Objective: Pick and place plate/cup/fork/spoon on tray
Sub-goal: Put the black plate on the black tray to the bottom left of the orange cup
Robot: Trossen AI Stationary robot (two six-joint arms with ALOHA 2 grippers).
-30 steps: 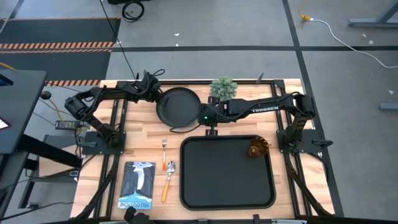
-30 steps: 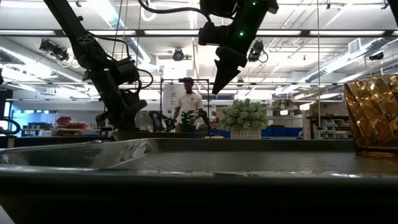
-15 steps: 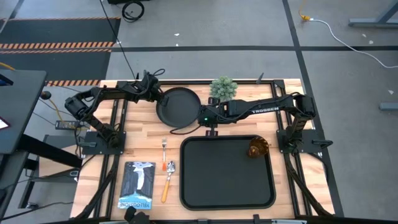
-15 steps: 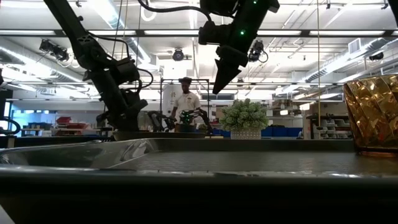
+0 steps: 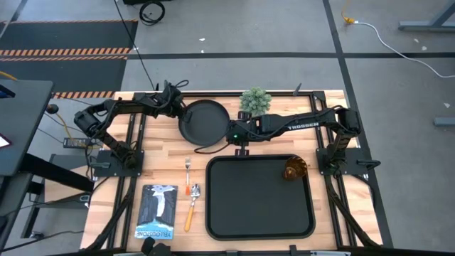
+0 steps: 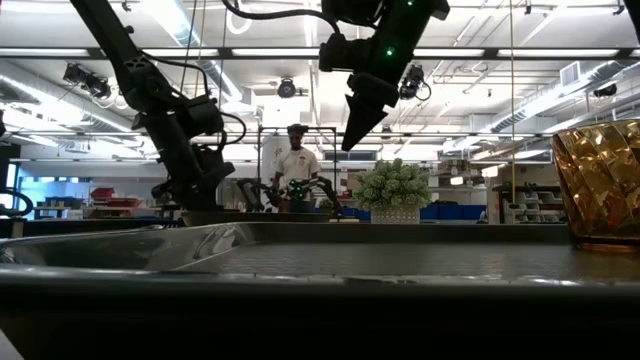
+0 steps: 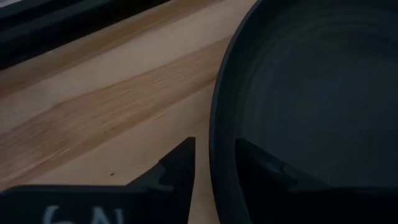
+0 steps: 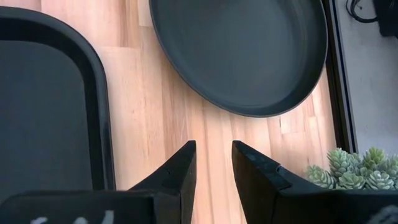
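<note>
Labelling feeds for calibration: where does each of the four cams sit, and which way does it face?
High: overhead, straight down; both arms, tray, cup.
Low: table height, level across the tray rim into the room; arms enter from above.
Left wrist: left pincer straddling the plate rim.
Right wrist: right pincer above bare wood beside the plate.
Shared: both wrist views show the plate.

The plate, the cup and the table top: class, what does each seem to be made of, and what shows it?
Plate: matte black, probably plastic or coated metal; dull even sheen, faint rings.
Cup: translucent amber, glass or plastic; light glows through its facets.
Table top: pale wood, smooth finish; visible grain and plank seams.
</note>
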